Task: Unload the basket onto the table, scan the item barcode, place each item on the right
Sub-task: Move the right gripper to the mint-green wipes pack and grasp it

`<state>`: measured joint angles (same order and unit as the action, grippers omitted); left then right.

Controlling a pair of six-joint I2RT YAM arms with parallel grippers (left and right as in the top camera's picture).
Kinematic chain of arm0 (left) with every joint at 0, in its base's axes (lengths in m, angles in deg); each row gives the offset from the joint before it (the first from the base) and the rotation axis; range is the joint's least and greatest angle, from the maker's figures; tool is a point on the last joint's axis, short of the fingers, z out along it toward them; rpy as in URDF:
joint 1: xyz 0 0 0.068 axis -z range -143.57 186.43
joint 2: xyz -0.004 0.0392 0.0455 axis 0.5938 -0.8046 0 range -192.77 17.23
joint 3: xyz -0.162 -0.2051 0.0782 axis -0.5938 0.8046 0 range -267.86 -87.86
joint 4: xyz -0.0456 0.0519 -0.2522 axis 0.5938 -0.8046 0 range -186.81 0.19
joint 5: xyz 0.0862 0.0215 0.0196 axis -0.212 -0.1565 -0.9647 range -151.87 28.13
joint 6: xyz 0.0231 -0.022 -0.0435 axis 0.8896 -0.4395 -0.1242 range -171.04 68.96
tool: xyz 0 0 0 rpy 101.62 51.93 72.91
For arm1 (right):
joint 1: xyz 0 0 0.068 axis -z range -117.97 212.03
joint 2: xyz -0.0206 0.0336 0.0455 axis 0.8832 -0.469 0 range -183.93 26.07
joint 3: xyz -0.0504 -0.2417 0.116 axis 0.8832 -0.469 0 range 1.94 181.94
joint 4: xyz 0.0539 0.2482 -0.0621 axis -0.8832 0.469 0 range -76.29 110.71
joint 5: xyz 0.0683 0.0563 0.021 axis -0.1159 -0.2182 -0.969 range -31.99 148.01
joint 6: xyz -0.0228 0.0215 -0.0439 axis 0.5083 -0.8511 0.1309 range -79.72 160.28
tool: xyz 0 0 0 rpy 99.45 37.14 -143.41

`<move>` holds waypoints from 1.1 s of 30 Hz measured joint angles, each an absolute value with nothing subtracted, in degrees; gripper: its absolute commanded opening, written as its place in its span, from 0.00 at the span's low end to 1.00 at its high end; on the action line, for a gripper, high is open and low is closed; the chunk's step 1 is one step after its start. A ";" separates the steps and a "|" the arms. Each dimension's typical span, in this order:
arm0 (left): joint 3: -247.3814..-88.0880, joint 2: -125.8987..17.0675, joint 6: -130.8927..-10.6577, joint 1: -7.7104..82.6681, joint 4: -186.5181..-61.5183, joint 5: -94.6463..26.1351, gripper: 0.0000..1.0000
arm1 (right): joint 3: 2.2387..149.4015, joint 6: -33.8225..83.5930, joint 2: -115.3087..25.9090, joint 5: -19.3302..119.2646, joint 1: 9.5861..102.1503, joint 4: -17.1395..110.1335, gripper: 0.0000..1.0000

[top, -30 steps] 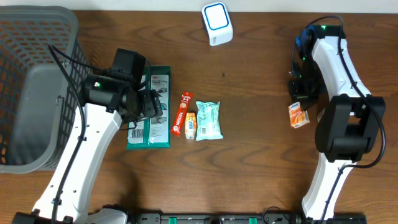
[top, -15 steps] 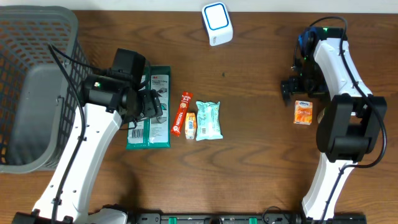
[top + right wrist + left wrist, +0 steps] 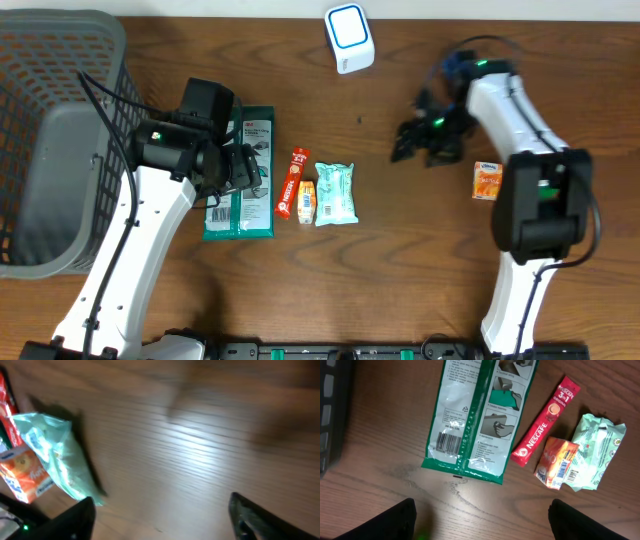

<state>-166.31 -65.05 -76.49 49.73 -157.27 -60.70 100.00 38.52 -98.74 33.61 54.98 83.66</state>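
A small orange box (image 3: 487,181) lies flat on the table at the right, with nothing touching it. My right gripper (image 3: 405,143) hangs open and empty to its left, above bare wood (image 3: 162,517). The white and blue scanner (image 3: 349,37) stands at the back centre. Side by side left of centre lie a green package (image 3: 240,175), a red Nescafe stick (image 3: 293,183), a small orange pack (image 3: 307,201) and a mint-green packet (image 3: 335,193). My left gripper (image 3: 238,168) hovers open over the green package (image 3: 480,415), whose barcode faces up. Nothing sits between its fingertips (image 3: 481,520).
A dark mesh basket (image 3: 60,60) fills the far left of the table. In the right wrist view the mint-green packet (image 3: 55,455) and the small orange pack (image 3: 25,472) show at the left edge, blurred.
My right gripper opened and let go of the small orange box, which now lies on the table at the right. The right arm then swung left toward the table's middle. The left arm stayed still.
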 measured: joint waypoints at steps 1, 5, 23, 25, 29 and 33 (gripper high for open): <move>-166.31 -65.05 -76.49 49.73 -157.27 -60.70 0.85 | 98.72 38.28 -98.74 33.04 53.37 82.27 0.76; -166.31 -65.05 -76.49 49.73 -157.27 -60.70 0.85 | 93.14 36.71 -98.68 31.64 46.83 75.51 0.73; -166.31 -65.05 -79.57 49.80 -150.74 -59.89 0.84 | 88.36 30.61 -97.17 29.96 37.78 65.92 0.01; -166.31 -65.05 -80.16 50.08 -149.97 -58.58 0.84 | 88.40 30.61 -97.12 30.48 38.66 67.86 0.01; -166.31 -65.60 -80.60 52.88 -148.90 -56.99 0.84 | 88.40 30.70 -97.04 31.38 41.48 71.36 0.01; -166.31 -67.98 -79.46 57.69 -147.33 -55.96 0.79 | 88.38 30.85 -96.80 32.51 45.67 74.16 0.04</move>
<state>-166.31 -67.98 -79.46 57.69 -147.33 -55.96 88.38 30.85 -96.80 32.51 45.67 74.16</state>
